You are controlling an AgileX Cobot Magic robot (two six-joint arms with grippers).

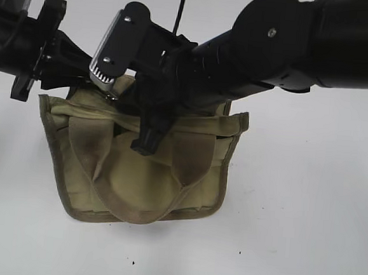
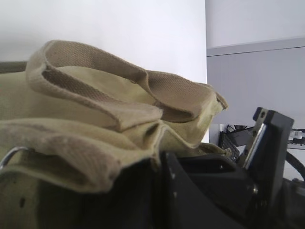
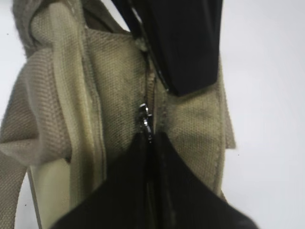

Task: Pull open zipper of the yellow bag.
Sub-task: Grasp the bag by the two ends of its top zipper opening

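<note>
In the right wrist view the right gripper (image 3: 151, 143) is pinched closed on the silver pull tab (image 3: 146, 119) of the zipper (image 3: 151, 90). Beyond the tab the teeth look closed, so the pull seems barely begun (the far end is hidden). Behind it, the left gripper (image 3: 183, 45) clamps the bag (image 1: 135, 185) at its top edge on the white table (image 1: 304, 236), steadying it.

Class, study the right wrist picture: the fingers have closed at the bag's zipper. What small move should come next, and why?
Probably a slow pull along the zipper line. The right gripper looks shut on the silver pull tab, and the left gripper pins the yellow bag, so the fabric should stay put.
</note>
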